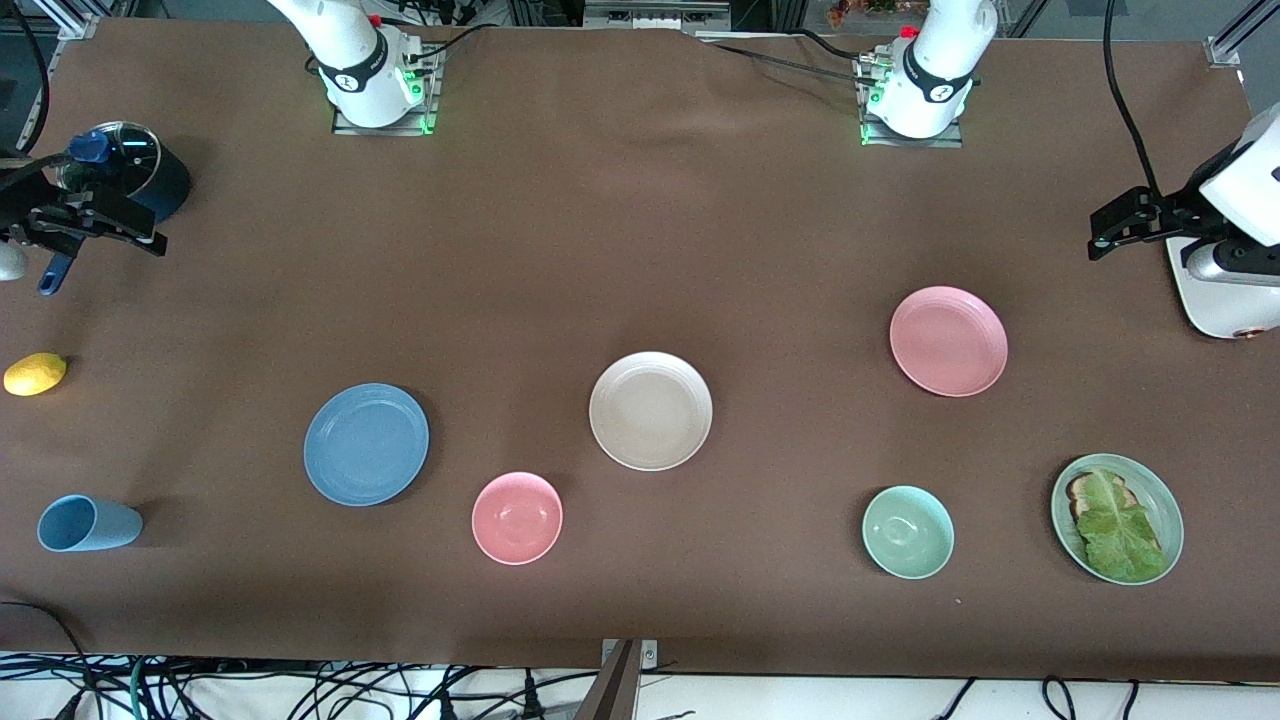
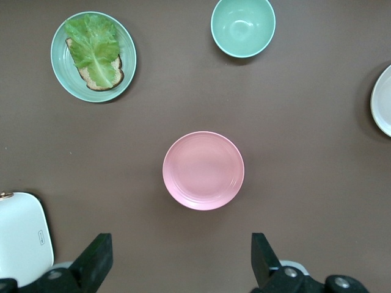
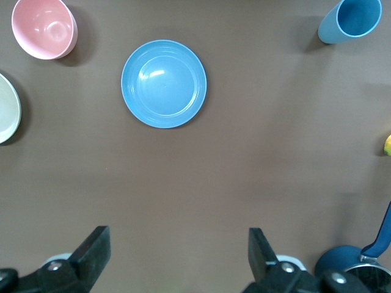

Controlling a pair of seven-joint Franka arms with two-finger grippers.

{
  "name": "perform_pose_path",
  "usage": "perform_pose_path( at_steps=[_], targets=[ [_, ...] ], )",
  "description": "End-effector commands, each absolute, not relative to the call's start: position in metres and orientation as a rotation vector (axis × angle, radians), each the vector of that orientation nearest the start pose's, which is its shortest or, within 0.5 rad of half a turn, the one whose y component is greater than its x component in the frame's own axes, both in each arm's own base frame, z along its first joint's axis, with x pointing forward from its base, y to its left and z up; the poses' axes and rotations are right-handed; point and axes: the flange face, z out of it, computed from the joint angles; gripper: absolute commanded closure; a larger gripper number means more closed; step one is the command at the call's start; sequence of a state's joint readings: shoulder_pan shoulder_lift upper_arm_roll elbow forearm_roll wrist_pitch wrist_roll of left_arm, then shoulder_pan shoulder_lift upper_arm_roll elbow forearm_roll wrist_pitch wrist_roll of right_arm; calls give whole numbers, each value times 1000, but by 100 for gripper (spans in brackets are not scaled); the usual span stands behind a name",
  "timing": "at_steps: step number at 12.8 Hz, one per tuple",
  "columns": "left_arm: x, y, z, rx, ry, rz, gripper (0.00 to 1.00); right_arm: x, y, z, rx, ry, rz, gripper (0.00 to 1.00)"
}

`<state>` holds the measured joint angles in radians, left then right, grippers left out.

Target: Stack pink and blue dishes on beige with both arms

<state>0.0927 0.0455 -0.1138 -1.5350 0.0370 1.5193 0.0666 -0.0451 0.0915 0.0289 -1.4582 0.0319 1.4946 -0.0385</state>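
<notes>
- Beige plate [image 1: 650, 411] is sitting mid-table, bare; nothing is stacked yet.
- Pink plate [image 1: 948, 341] is lying toward the left arm's end, blue plate [image 1: 366, 443] toward the right arm's end.
- Left gripper [image 2: 180, 259] is hanging spread wide over the pink plate's area, empty.
- Right gripper [image 3: 178, 256] is hanging spread wide, empty, pot [image 1: 135, 180] close by.
- Next: each arm is needing a descent and a rim pinch.
- Brown table cover [image 1: 640, 230] is lying flat; pink bowl [image 1: 517, 517] and green bowl [image 1: 908, 531] are flanking the beige plate.

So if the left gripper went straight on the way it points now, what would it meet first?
Probably the pink plate: the left gripper, jaws open, points down at it. Depth is unclear, so it may only clip the plate's rim.
</notes>
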Motion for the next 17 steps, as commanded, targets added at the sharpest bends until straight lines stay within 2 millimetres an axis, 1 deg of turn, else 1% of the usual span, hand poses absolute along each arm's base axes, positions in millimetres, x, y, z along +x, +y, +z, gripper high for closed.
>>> perform_pose_path(
  at_steps=[1,6,7,11,17],
  targets=[
    [561,-7,616,-3098,174,97,0,571,-7,624,-3118,-30,59,0],
    [561,-7,616,-3098,174,97,0,570,-5,625,-3118,-40,59,0],
    [561,-7,616,-3098,174,97,0,570,-1,625,-3117,-49,61,0],
    [560,-7,616,-3098,174,99,0,569,-6,623,-3108,-31,80,0],
    [560,-8,616,-3099,176,99,0,569,-4,623,-3108,-36,80,0]
  ],
)
